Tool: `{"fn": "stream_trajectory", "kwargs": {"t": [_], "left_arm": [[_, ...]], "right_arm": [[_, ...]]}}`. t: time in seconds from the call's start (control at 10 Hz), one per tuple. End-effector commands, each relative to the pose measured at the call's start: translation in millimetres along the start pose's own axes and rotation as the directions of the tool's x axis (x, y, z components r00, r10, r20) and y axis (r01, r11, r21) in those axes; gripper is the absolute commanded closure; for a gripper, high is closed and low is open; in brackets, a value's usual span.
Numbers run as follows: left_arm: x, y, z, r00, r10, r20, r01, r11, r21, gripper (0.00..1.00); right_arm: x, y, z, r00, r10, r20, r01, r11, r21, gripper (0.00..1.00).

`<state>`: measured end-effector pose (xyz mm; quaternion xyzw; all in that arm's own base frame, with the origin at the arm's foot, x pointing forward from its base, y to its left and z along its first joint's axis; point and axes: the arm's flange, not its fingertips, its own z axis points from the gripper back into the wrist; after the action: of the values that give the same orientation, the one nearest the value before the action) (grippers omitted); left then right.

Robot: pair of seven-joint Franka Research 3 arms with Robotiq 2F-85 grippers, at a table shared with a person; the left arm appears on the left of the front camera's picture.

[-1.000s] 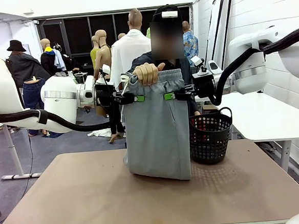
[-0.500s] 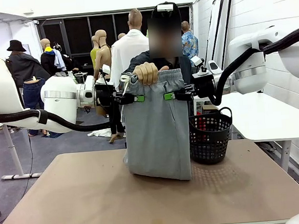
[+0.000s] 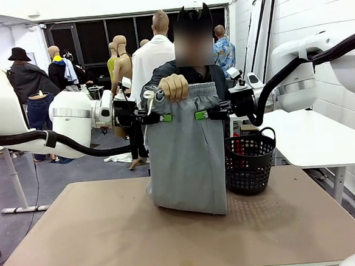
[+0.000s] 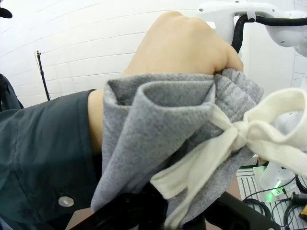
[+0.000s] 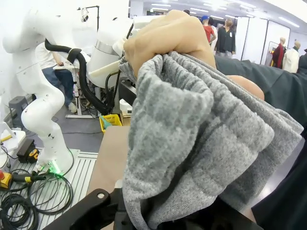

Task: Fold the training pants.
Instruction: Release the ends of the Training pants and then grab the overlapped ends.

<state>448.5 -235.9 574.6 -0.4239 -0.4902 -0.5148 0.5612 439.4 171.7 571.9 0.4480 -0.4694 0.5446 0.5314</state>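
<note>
The light grey training pants [image 3: 186, 163] hang folded lengthwise over the table's far side, their lower fold resting on the tabletop. A person's hand [image 3: 174, 86] grips the gathered waistband from above. My left gripper [image 3: 162, 117] pinches the pants' left edge just below the waistband, and my right gripper [image 3: 203, 114] pinches the right edge at the same height. In the left wrist view the waistband [image 4: 158, 120] and its white drawstring [image 4: 249, 136] bunch under the hand [image 4: 182, 43], covering my fingers. The right wrist view shows bunched grey fabric [image 5: 192, 134] under the same hand [image 5: 168, 33].
A black mesh basket [image 3: 249, 161] stands on the brown table [image 3: 111, 235], right beside the hanging pants. The person stands directly behind the pants at the far edge. A white table [image 3: 312, 136] lies off to the right.
The white drawstring end by the person's hand has shifted slightly. The pants, both grippers and the hand stay where they were.
</note>
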Motion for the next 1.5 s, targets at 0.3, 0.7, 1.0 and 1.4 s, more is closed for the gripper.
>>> {"fn": "stream_trajectory", "kwargs": {"t": [0.3,0.7,1.0,1.4], "left_arm": [[-1.4,6.5,-0.3,0.997,0.073,-0.005,-0.073,0.997,0.007,0.00],[1.9,3.4,12.2,0.997,0.082,0.011,-0.082,0.996,0.033,0.00],[0.3,-2.3,26.4,0.996,0.089,0.025,-0.091,0.994,0.062,0.00],[-5.0,-14.1,44.0,0.994,0.108,0.031,-0.111,0.989,0.093,0.00]], "right_arm": [[-2.6,-6.9,10.5,0.996,-0.089,0.019,0.089,0.996,0.014,0.00],[-2.3,-7.2,17.2,0.995,-0.101,0.015,0.101,0.995,0.005,0.00],[-3.8,-3.7,32.2,0.994,-0.106,0.013,0.107,0.994,-0.031,0.00],[-5.5,2.1,52.3,0.994,-0.103,0.027,0.105,0.990,-0.091,0.00]]}}
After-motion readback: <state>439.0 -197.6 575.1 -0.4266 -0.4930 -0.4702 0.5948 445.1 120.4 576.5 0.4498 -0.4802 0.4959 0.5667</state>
